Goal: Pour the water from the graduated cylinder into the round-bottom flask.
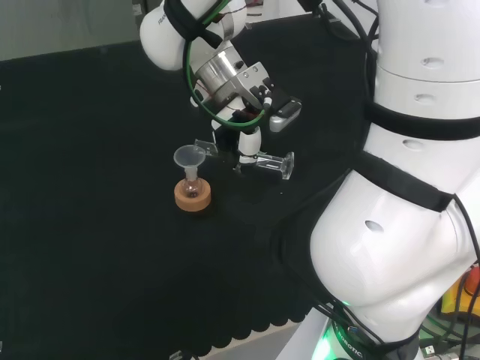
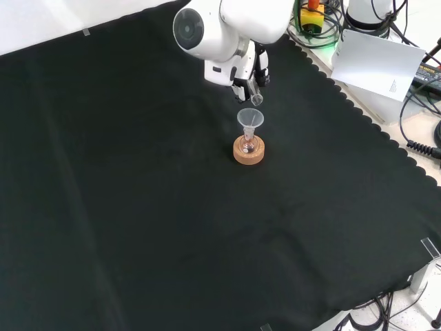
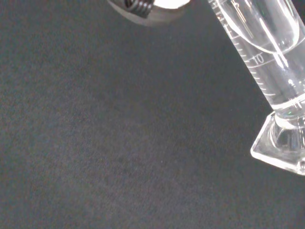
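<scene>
pour in progress. hand (image 1: 247, 142) has its fingers curled round the graduated cylinder (image 1: 251, 159), held tipped almost level above the counter (image 1: 90, 225), mouth toward the funnel (image 1: 188, 157) seated in the round-bottom flask (image 1: 192, 184) on its cork ring (image 1: 193, 197). wrist view: water lies along the tilted cylinder barrel, so much of it looks still unpoured. cannot tell whether any has reached the flask. remaining, as judged: finish tipping, empty the cylinder. writing: scale lines and a "10" on the cylinder; nothing else legible.
</scene>
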Motion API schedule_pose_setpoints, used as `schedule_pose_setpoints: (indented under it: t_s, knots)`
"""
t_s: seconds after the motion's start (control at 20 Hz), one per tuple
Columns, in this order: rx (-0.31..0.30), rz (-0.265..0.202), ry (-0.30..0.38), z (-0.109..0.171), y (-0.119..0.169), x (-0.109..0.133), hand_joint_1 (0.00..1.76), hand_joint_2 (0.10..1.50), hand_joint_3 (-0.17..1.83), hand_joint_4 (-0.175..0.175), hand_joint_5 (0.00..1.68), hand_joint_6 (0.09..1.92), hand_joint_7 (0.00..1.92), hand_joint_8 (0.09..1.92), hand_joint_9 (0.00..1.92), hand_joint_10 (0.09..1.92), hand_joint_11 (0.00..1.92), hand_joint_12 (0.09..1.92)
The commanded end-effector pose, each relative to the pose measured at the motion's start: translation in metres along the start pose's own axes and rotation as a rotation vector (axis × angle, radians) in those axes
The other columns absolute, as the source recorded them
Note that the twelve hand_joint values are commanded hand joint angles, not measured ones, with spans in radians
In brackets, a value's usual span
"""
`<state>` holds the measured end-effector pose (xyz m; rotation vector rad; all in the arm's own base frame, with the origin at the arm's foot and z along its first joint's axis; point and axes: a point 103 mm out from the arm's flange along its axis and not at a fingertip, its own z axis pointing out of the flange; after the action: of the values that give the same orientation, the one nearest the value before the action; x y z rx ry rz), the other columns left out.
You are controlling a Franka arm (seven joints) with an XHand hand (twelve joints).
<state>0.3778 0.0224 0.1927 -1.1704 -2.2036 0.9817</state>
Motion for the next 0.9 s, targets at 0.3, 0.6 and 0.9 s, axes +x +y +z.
schedule_pose_setpoints:
  t_s: [0.3,0.6,0.9]
  knots:
    - [0.069,0.031,-0.013,-0.0097,0.0001,0.0066,1.27,1.07,0.0,-0.175,1.05,0.88,1.09,0.86,1.57,0.09,1.39,0.68]
    - [0.113,0.047,-0.011,-0.0125,-0.0015,0.0073,1.27,1.07,0.0,-0.175,1.05,0.88,1.09,0.86,1.57,0.09,1.39,0.68]
    - [0.152,0.065,-0.013,-0.0144,-0.0034,0.0074,1.27,1.07,0.0,-0.175,1.05,0.88,1.09,0.86,1.57,0.09,1.39,0.68]
